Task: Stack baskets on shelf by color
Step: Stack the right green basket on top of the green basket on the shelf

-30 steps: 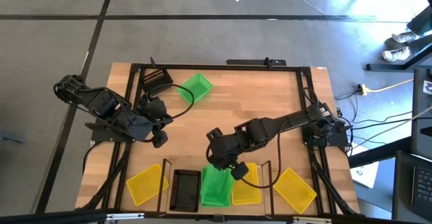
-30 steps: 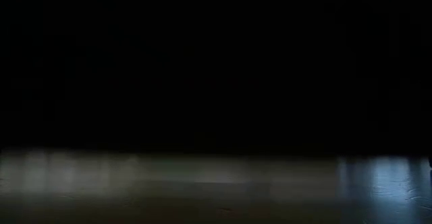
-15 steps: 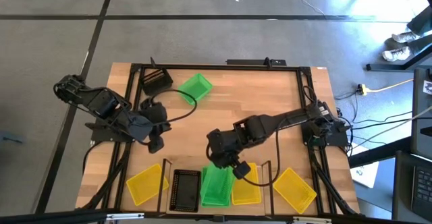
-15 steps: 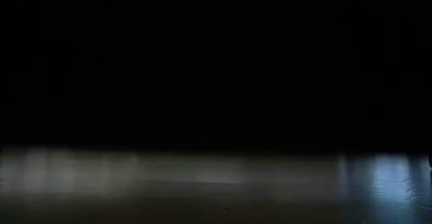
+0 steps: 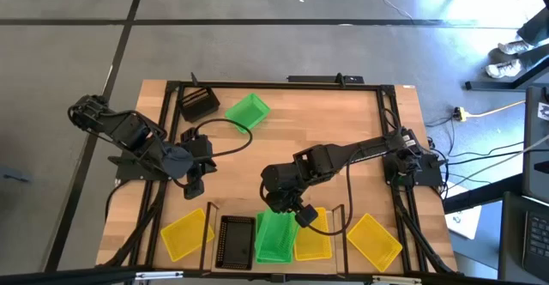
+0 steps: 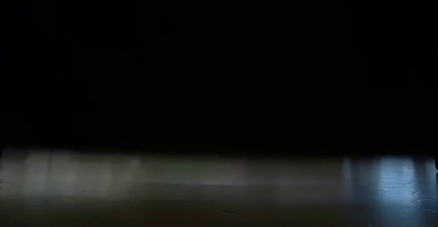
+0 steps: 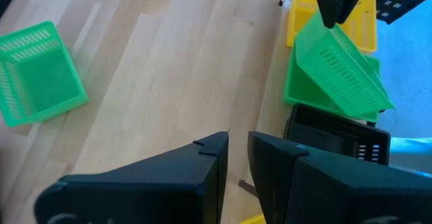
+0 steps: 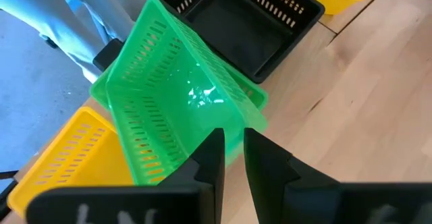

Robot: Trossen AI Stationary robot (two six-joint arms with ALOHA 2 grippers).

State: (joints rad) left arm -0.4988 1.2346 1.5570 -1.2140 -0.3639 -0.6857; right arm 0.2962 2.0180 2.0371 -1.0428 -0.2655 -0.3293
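High view, looking straight down: we see a wooden bench [image 5: 343, 126] with the shelf [image 5: 339, 219] at its six o'clock edge. On the shelf sit a black basket [image 5: 237, 240], a green basket [image 5: 268, 251] and a yellow basket [image 5: 313, 244] side by side.

The right gripper [image 5: 287, 208] hovers at the shelf's twelve o'clock side, its fingers narrowed on the rim of a tilted green basket [image 8: 169, 109], which leans into the green one already there. We judge the step in hand to be stacking green on green. The next move calls for levelling the held basket, seating it squarely in the one below, then letting go.

The left gripper [image 5: 195, 186] hangs empty at nine o'clock of the bench's middle, its fingers a narrow gap apart. Loose baskets remain: a green one [image 5: 247, 111] and a black one [image 5: 199, 105] near twelve o'clock, a yellow one [image 5: 187, 233] at the shelf's nine o'clock side and another yellow one [image 5: 374, 241] at its three o'clock side.

Against the frame a second earlier, the left gripper has drifted toward six o'clock, and the right gripper has barely moved. The baskets lie where they did.

The low view is too dark to read.
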